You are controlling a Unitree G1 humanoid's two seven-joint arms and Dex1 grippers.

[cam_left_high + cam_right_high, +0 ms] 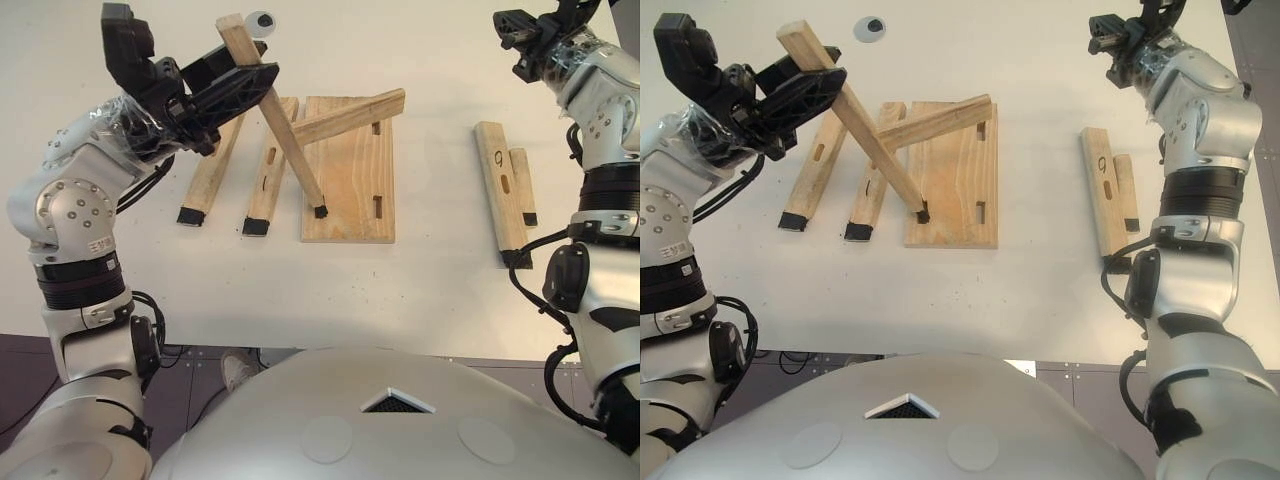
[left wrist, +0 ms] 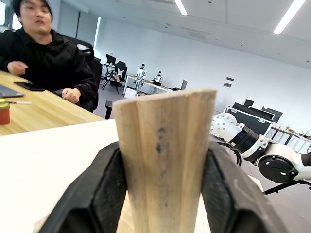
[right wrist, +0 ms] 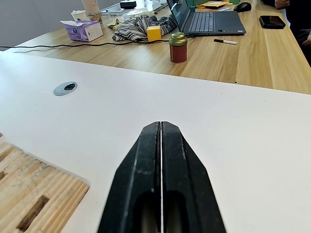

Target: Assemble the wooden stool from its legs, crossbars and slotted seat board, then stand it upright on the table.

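Left pincer (image 1: 252,82) tight on leg (image 1: 295,150) — aslant, foot on seat board (image 1: 350,215); right pincer (image 3: 160,132) closed

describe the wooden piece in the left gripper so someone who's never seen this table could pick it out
On the white table, find the flat slotted seat board in the middle. One leg rises steeply from it toward the robot's left, black-tipped lower end on the board, upper end clamped in the left gripper. The two neighbouring legs lie flat on the table.
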